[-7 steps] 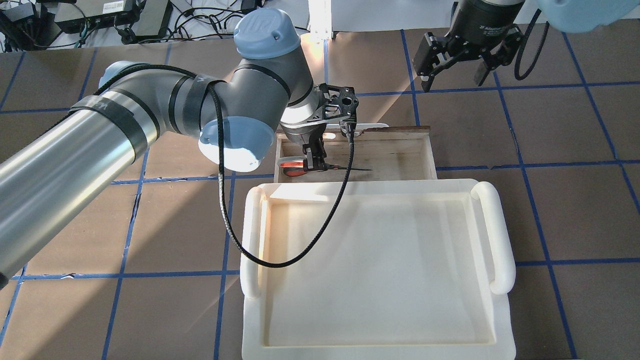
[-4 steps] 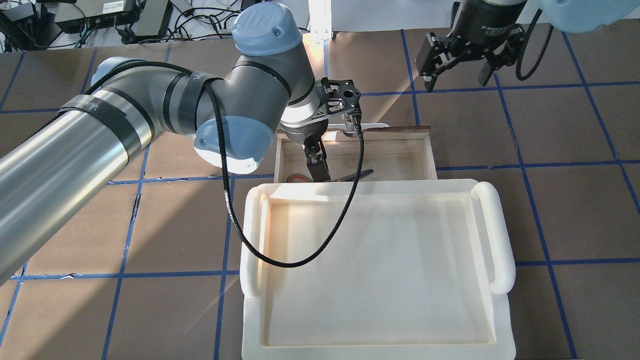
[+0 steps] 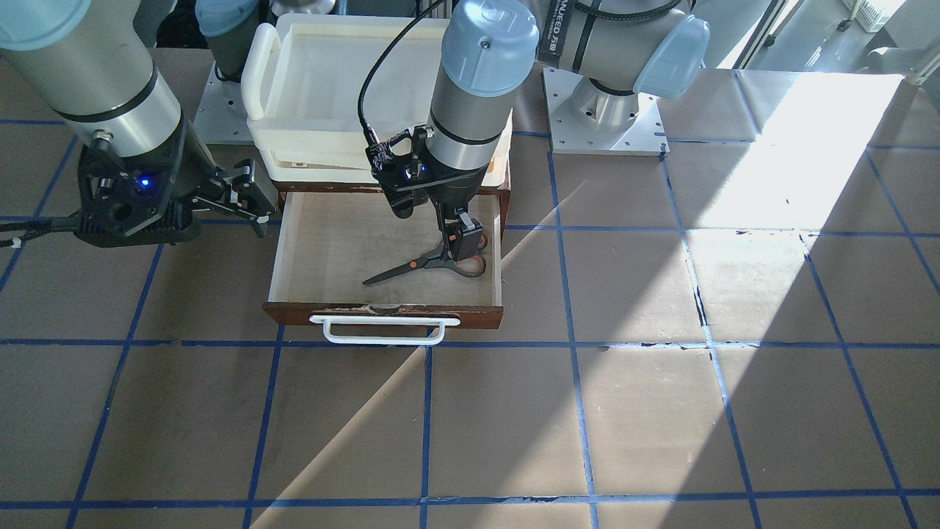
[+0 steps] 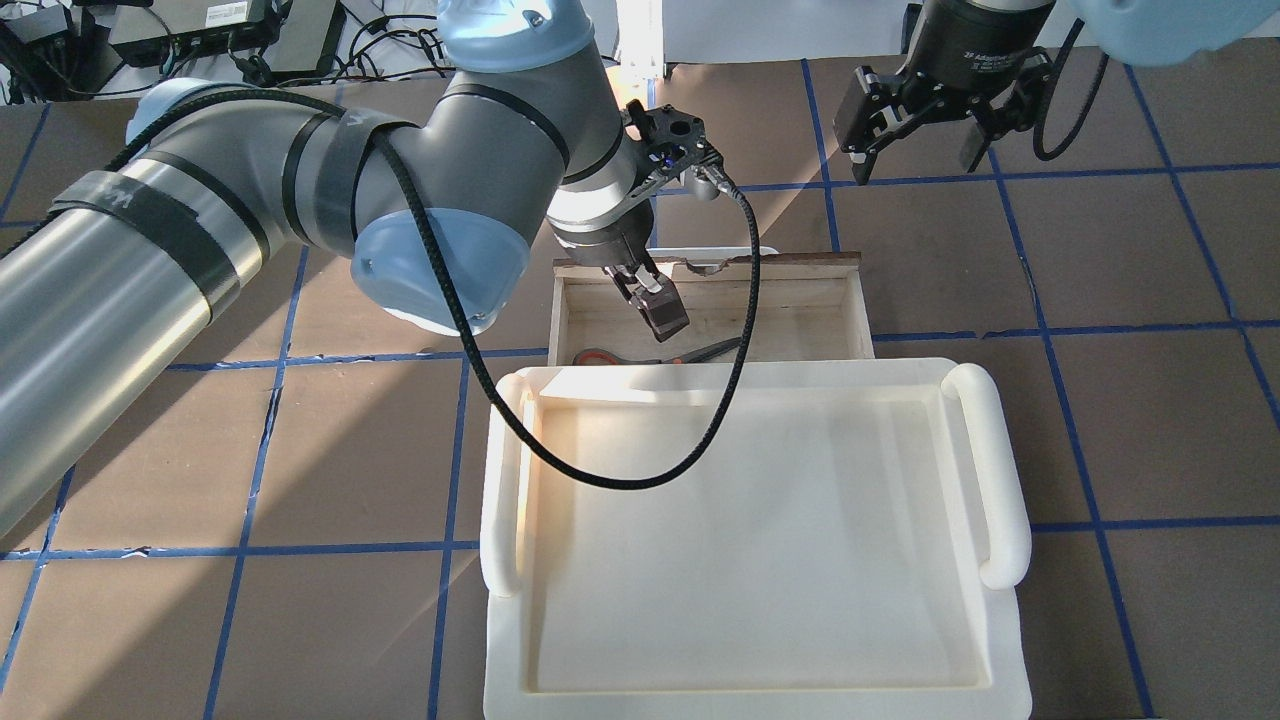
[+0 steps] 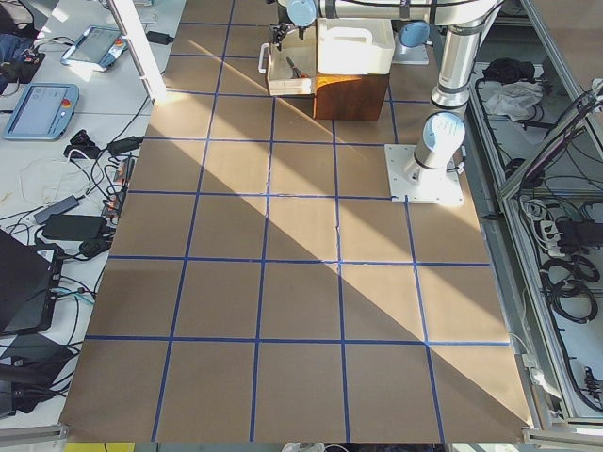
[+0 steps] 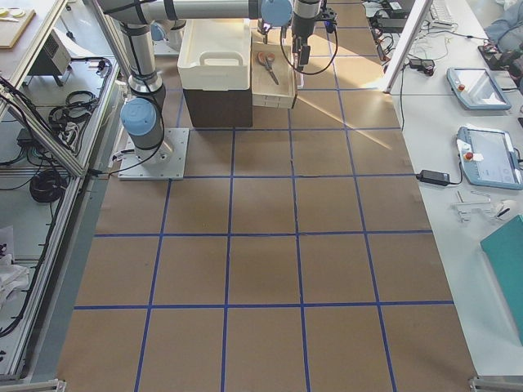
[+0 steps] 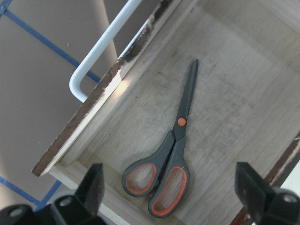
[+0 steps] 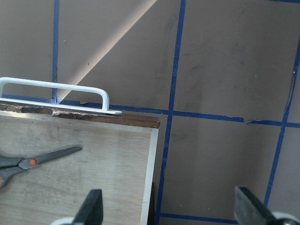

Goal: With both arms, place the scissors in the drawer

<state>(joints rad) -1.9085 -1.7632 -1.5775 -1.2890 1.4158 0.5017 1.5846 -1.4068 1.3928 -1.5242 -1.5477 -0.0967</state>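
The scissors (image 3: 426, 263) lie flat on the pale floor of the open drawer (image 3: 323, 242), handles toward the robot's left. They also show in the overhead view (image 4: 660, 354), partly hidden by the tray's edge, and in the left wrist view (image 7: 173, 159). My left gripper (image 3: 459, 242) hangs open and empty just above the handles, its fingers (image 7: 91, 187) wide apart. My right gripper (image 4: 915, 150) is open and empty, hovering beyond the drawer's front right corner. Its wrist view shows the scissors' blades (image 8: 42, 158) and the white handle (image 8: 56, 89).
A large cream tray (image 4: 990, 470) sits on top of the cabinet behind the drawer and overhangs its rear part. The drawer's white bar handle (image 3: 382, 339) sticks out toward the operators' side. Brown table with blue tape lines all around.
My left gripper has opened and let go of the scissors, then risen toward the drawer's front. The scissors now lie on the drawer floor, turned slightly. The right gripper has barely moved.
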